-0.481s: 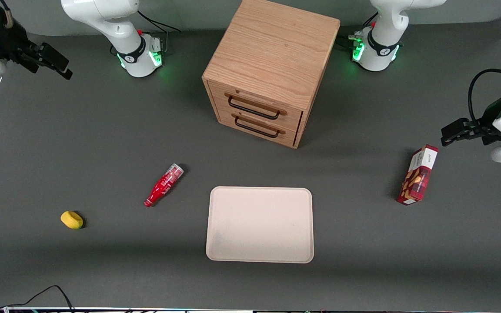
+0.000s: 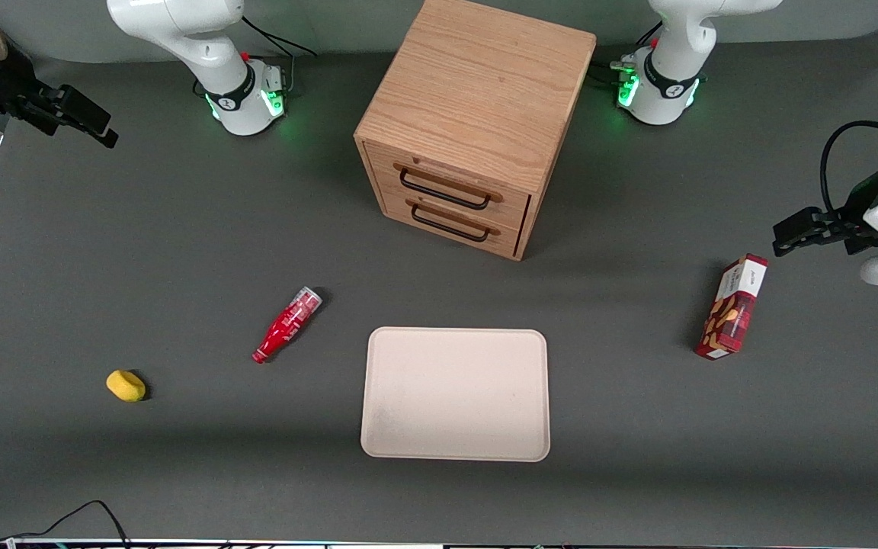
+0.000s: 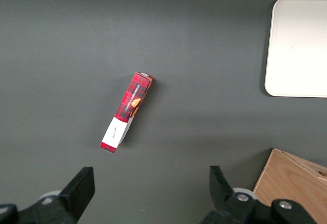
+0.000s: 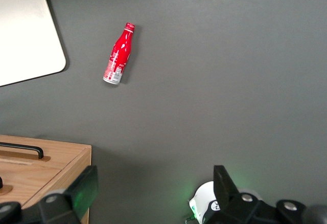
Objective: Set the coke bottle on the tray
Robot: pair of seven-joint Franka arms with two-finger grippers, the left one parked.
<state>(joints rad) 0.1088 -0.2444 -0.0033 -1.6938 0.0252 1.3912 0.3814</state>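
Tool (image 4: 153,193), fingers spread and empty, hangs high and well away from the coke bottle (image 2: 287,324); descend squarely across its body beside the tray (image 2: 455,394).

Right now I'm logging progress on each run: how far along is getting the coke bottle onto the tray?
Nothing is done yet. The coke bottle lies on its side on the table, beside the tray but apart from it, and the tray holds nothing. The gripper is open, high at the working arm's end of the table and well away from the bottle. The approach, grasp, carry and placement all remain.
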